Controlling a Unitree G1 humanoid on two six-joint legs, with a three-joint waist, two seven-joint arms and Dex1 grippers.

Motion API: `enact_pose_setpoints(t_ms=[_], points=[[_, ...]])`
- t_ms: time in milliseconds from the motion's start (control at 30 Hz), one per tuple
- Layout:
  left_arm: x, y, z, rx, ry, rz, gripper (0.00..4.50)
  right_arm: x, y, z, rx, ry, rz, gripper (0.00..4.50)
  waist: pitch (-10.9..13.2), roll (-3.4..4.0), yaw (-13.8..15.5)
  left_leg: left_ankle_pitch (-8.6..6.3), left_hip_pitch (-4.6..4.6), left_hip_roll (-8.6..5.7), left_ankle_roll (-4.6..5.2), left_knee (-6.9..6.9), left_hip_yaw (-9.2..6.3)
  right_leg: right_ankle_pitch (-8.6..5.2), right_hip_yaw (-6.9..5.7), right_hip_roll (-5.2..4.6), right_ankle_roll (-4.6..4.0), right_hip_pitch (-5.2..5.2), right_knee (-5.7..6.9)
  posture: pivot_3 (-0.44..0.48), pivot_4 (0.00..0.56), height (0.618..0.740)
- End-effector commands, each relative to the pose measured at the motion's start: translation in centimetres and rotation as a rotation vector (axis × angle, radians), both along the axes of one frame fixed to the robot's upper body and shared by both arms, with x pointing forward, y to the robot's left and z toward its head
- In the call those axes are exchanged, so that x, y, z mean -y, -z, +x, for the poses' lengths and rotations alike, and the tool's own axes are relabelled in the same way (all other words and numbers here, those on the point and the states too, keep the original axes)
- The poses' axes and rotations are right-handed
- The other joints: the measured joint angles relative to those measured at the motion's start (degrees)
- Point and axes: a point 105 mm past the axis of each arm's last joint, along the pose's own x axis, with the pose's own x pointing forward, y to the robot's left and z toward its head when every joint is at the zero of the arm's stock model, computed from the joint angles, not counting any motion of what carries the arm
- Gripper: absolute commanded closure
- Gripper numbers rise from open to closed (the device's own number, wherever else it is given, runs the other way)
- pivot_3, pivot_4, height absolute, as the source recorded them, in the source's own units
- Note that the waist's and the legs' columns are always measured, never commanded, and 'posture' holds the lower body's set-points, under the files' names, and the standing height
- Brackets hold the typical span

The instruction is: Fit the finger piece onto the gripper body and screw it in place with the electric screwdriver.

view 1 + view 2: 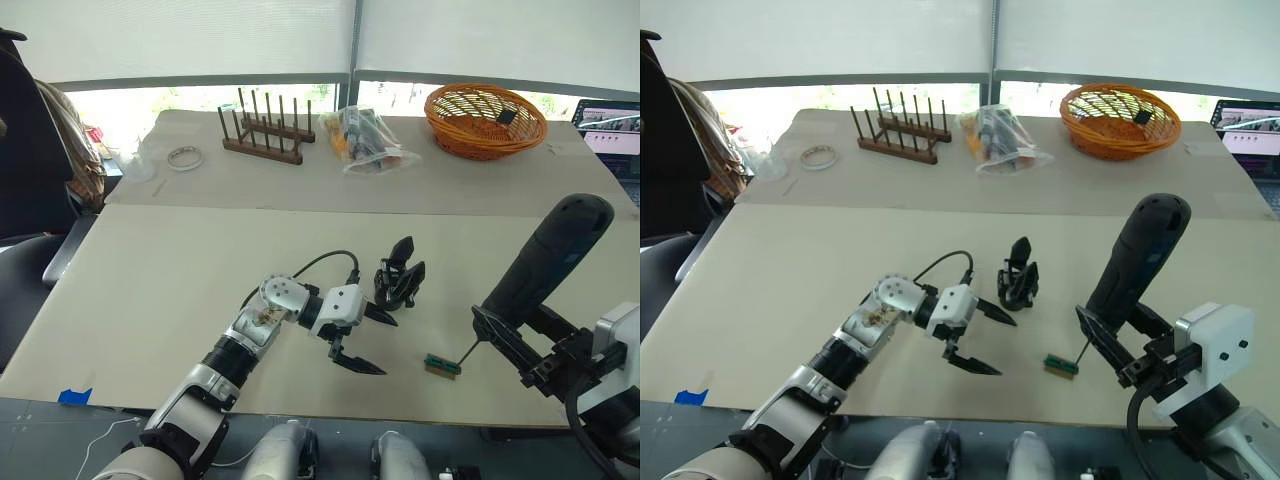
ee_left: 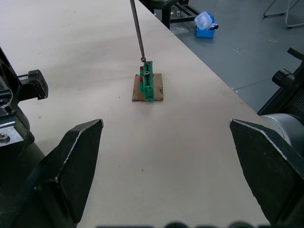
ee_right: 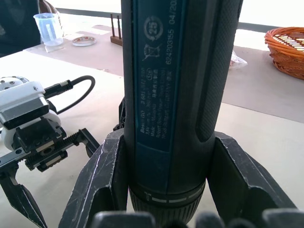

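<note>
Chunky black gripper body point(image 1: 399, 277) stands upright; left tool point(image 1: 365, 340) wide, right tool point(image 1: 1118, 352) clamps screwdriver point(image 1: 1136, 262).

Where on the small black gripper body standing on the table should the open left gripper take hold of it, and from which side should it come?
Probably the chunky lower block of the gripper body, not the pointed finger sticking up from it, which is thin and tapered. It stands upright on the table, just beyond the left gripper, whose fingers are spread wide. A level approach from the robot's near left looks shortest.

black gripper body point(image 1: 398, 274), green block point(image 1: 441, 365), orange basket point(image 1: 485, 120)
</note>
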Motion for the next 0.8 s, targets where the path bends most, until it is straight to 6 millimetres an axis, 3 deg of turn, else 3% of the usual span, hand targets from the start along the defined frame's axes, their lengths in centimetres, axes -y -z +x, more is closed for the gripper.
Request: enact_pose_setpoints(t_ms=[33,300,800], points=[[0.31,-1.08,0.06,0.041,0.015,-0.022,0.00,-0.92,-1.20,-0.36,0.051,-0.037,-0.009,2.57,0.0,0.00,0.0,0.00,0.00,0.00,0.00,0.00,-0.01,0.00,0.00,0.00,0.00,0.00,0.00,0.000,0.150,0.740],[0.26,-1.07,0.10,0.041,0.013,-0.022,0.00,-0.34,-0.25,-0.75,0.014,-0.029,-0.015,2.57,0.0,0.00,0.0,0.00,0.00,0.00,0.00,0.00,0.00,0.00,0.00,0.00,0.00,0.01,0.00,0.000,0.150,0.740],[0.35,-1.05,0.24,0.043,0.013,-0.023,0.00,-0.48,-0.26,-1.04,0.011,-0.041,-0.010,2.57,0.0,0.00,0.0,0.00,0.00,0.00,0.01,0.00,-0.01,0.00,-0.01,0.00,0.00,0.00,-0.01,0.000,0.150,0.740]])
